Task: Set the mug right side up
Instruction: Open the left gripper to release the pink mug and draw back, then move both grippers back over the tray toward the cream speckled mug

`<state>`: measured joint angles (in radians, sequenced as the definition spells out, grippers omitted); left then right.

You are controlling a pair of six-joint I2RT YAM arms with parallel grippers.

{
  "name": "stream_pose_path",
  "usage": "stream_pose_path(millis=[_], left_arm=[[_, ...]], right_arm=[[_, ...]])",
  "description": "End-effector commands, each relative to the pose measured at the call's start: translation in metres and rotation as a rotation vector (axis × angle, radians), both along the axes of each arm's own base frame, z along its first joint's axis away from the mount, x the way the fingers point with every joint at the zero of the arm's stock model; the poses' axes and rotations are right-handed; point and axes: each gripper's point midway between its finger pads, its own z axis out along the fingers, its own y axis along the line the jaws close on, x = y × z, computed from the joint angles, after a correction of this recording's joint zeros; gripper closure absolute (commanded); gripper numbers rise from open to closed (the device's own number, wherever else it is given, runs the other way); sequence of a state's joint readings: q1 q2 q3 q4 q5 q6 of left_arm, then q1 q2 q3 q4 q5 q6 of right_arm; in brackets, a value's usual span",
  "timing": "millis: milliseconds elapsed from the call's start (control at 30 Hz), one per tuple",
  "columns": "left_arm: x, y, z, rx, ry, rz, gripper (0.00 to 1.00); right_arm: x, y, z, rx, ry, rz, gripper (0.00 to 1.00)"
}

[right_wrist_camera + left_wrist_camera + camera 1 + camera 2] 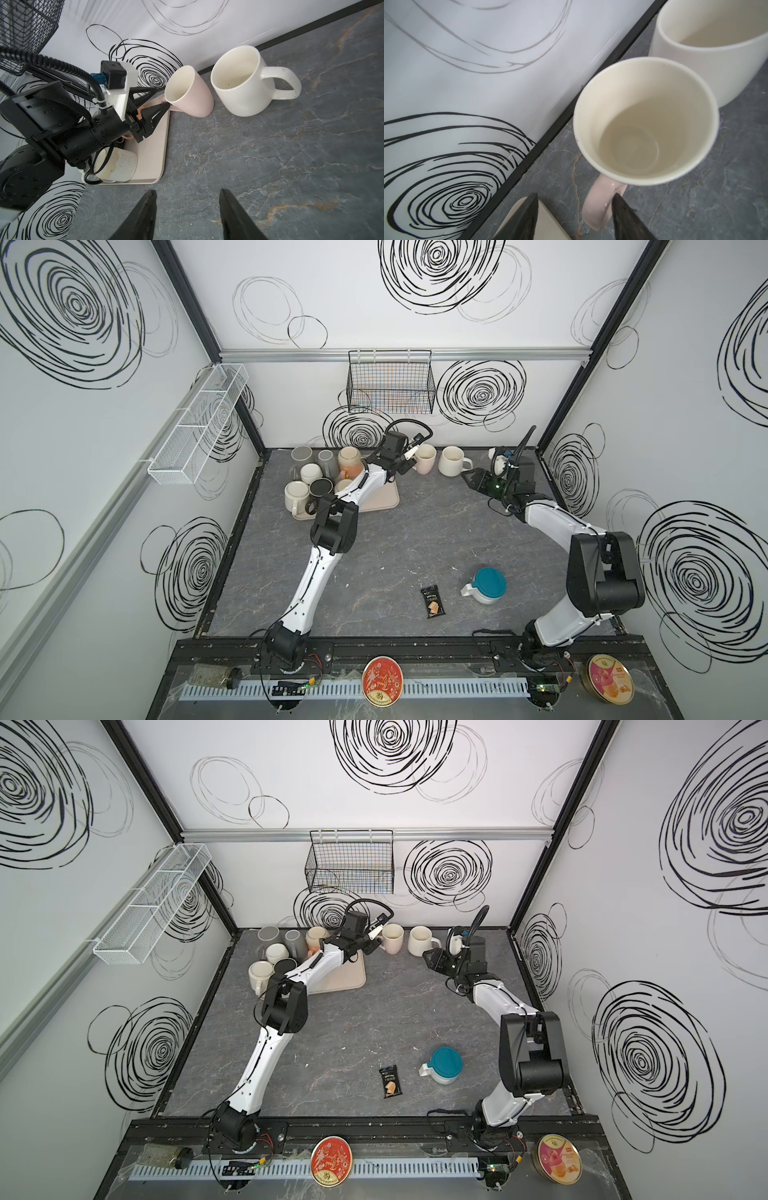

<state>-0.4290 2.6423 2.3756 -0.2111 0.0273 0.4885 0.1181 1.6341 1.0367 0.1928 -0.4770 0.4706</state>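
Note:
The pink mug stands mouth up on the grey table by the back wall, and its cream inside holds nothing. My left gripper is open at the mug's pink handle. The handle lies between the jaws, close against one fingertip, with a wide gap to the other. In the right wrist view the mug shows with the left gripper beside it. My right gripper hangs open over bare table, holding nothing.
A cream mug stands upright right beside the pink one. A beige tray with several mugs sits at the back left. A teal-lidded cup and a snack packet lie nearer the front. A wire basket hangs on the back wall.

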Motion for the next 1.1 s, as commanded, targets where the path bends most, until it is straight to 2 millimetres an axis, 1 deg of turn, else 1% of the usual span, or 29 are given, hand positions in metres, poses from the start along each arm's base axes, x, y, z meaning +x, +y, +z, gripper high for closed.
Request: stream_pose_path(millis=[0, 100, 200, 267, 367, 433, 500, 567, 667, 733, 800, 833, 933, 1000, 1067], left_arm=[[-0.003, -0.001, 0.026, -0.053, -0.032, -0.014, 0.38], [-0.018, -0.003, 0.043, -0.095, -0.036, -0.049, 0.35], [-0.036, -0.001, 0.064, -0.139, -0.055, -0.071, 0.34], [-0.048, 0.003, 0.081, -0.165, -0.076, -0.074, 0.34], [-0.069, 0.012, 0.1, -0.177, -0.08, -0.074, 0.33], [-0.085, 0.025, 0.109, -0.17, -0.075, -0.061, 0.33], [-0.099, 0.045, 0.115, -0.164, -0.064, -0.02, 0.33], [-0.114, 0.069, 0.114, -0.173, -0.024, 0.029, 0.33], [-0.134, 0.119, 0.106, -0.209, 0.062, 0.179, 0.35], [-0.149, 0.155, 0.092, -0.238, 0.148, 0.302, 0.37], [-0.166, 0.178, 0.078, -0.265, 0.231, 0.372, 0.38], [-0.175, 0.187, 0.071, -0.267, 0.264, 0.398, 0.39], [-0.199, 0.206, 0.054, -0.226, 0.314, 0.45, 0.43], [-0.208, 0.217, 0.046, -0.193, 0.336, 0.482, 0.46], [-0.214, 0.228, 0.036, -0.168, 0.373, 0.523, 0.47]], right_arm=[[0.007, 0.008, 0.017, 0.0, -0.038, 0.02, 0.47], [0.006, 0.013, 0.021, -0.018, -0.046, 0.03, 0.47], [0.003, 0.019, 0.026, -0.041, -0.06, 0.04, 0.47], [0.0, 0.024, 0.029, -0.057, -0.068, 0.048, 0.47], [-0.005, 0.033, 0.033, -0.065, -0.078, 0.057, 0.47], [-0.01, 0.042, 0.03, -0.079, -0.08, 0.07, 0.47], [-0.014, 0.054, 0.026, -0.09, -0.08, 0.085, 0.47], [-0.021, 0.071, 0.021, -0.093, -0.082, 0.118, 0.47], [-0.032, 0.096, 0.014, -0.098, -0.072, 0.169, 0.47], [-0.041, 0.113, 0.007, -0.099, -0.063, 0.205, 0.47], [-0.047, 0.128, 0.001, -0.093, -0.053, 0.235, 0.47], [-0.05, 0.134, -0.002, -0.087, -0.044, 0.248, 0.47], [-0.059, 0.154, -0.008, -0.072, -0.03, 0.291, 0.47], [-0.063, 0.164, -0.011, -0.068, -0.025, 0.307, 0.47], [-0.069, 0.174, -0.012, -0.058, -0.021, 0.33, 0.47]])
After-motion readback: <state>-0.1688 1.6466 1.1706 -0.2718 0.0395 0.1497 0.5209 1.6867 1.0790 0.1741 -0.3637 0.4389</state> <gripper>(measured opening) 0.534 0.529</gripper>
